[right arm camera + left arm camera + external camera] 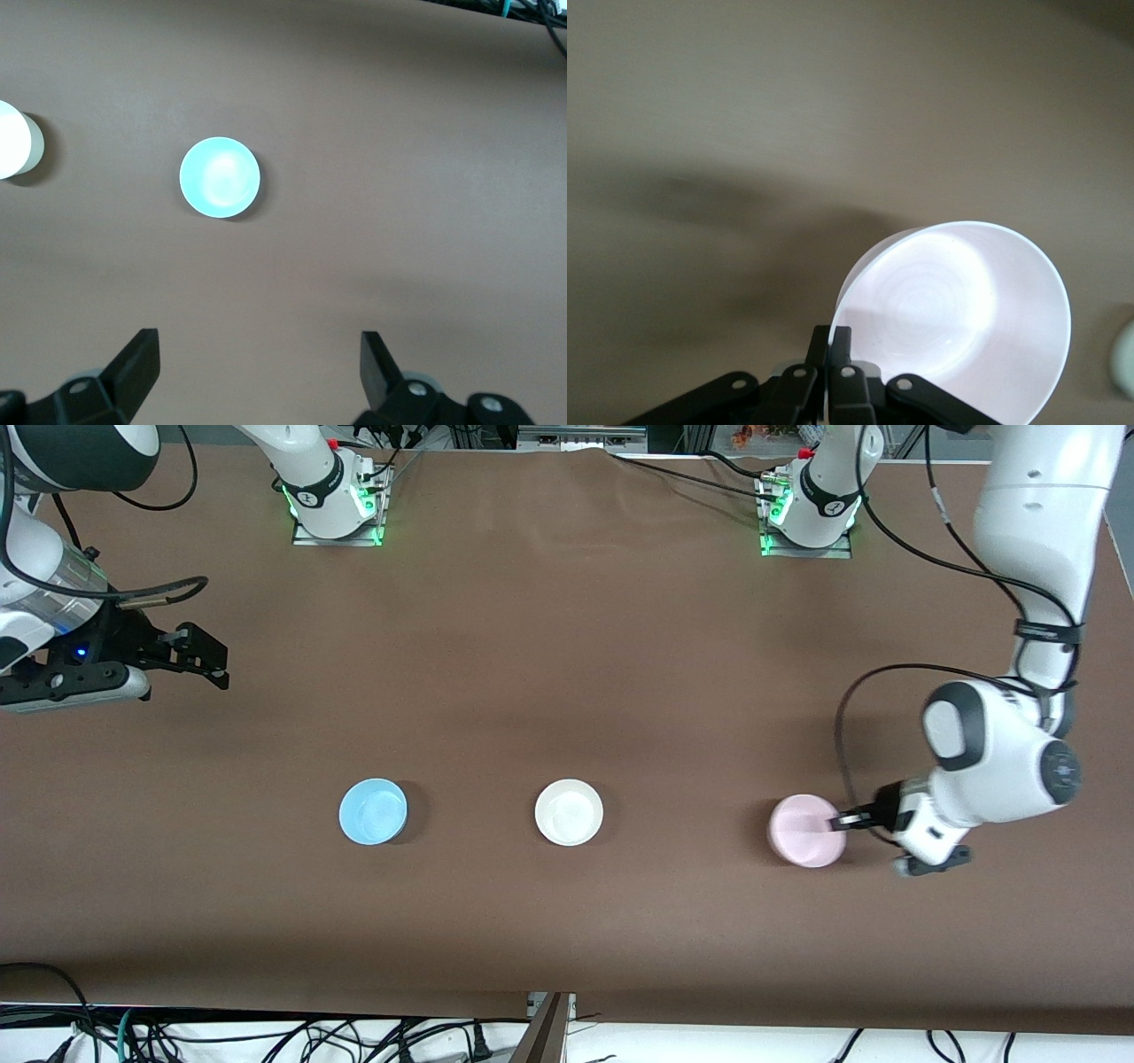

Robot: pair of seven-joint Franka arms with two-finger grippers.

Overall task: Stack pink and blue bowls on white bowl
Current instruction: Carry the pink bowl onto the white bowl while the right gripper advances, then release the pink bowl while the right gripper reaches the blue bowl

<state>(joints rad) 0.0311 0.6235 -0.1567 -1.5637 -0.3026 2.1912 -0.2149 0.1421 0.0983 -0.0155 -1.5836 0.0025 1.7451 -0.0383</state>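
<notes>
While the left gripper (840, 821) pinches the pink bowl's (804, 831) rim, the white bowl (569, 811) lies toward the right arm's end; the right gripper (208, 662) waits spread, high above the table

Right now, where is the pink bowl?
The pink bowl is held above the table toward the left arm's end, well apart from the white bowl, with the left tool shut on its rim.

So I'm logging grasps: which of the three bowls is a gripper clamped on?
The pink bowl, toward the left arm's end: the left gripper pinches its rim. The blue bowl and white bowl sit untouched.
</notes>
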